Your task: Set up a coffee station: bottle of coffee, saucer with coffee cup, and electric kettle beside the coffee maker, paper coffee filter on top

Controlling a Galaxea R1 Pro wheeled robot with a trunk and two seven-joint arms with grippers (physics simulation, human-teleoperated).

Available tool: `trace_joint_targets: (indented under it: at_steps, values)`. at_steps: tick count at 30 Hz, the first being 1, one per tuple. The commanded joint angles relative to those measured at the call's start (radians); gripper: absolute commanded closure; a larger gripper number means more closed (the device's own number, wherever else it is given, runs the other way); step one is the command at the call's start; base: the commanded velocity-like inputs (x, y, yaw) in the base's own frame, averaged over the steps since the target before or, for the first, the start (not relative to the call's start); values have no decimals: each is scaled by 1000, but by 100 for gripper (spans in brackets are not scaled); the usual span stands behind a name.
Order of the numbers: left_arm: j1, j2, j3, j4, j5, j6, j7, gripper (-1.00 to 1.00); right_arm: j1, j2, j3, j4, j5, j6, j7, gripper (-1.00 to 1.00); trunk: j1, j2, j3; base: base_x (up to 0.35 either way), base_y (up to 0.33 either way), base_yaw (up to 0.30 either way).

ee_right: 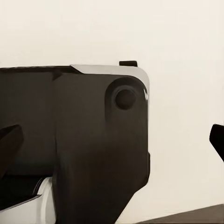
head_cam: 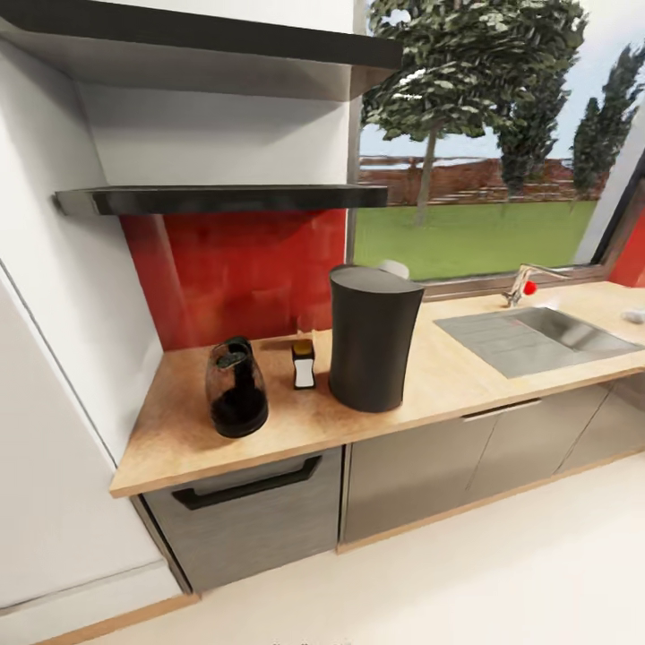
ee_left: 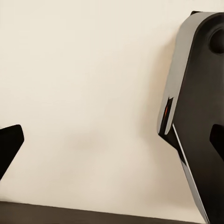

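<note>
Black electric kettle (head_cam: pixel 236 388), bottle of coffee (head_cam: pixel 304 364) on countertop (head_cam: pixel 430 385); both hands spread, empty.

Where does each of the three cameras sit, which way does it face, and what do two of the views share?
Head view: on the robot's head, looking down at the kitchen countertop with the electric kettle, the bottle of coffee and a tall dark cylinder.
Left wrist view: near the left gripper, facing pale floor; dark fingers at the edges.
Right wrist view: near the right gripper, facing floor; dark fingers at the edges.
Both wrist views share the robot's dark base.
</note>
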Motion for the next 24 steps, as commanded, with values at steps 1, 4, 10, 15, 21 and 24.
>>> trace_joint_targets:
  at_steps: [1,4,10,15,21,24]
  values:
    - [0,0,4,-2,4,-1,-1,-100,-1,0,-9,0,8,-3,2,-100,0,-2,-2,-130,142,-267]
    - [0,0,4,-2,4,-1,-1,-100,-1,0,-9,0,8,-3,2,-100,0,-2,-2,-123,128,-267]
    - [-5,5,10,-7,0,4,-7,-100,-5,-4,-4,-1,11,-9,-2,-100,0,-2,-2,-82,83,-222]
    - [-22,10,26,-36,15,-24,-35,-100,-6,11,-4,-1,13,-4,-1,-100,0,-2,-2,0,0,0]
    - [12,-24,-9,-1,15,-58,-1,-100,-5,7,-6,-1,12,0,-1,-100,0,-2,-2,0,0,0]
    - [30,-40,-26,16,13,-74,16,-100,-5,3,-6,-1,12,0,-2,-100,0,-2,-2,0,0,0]
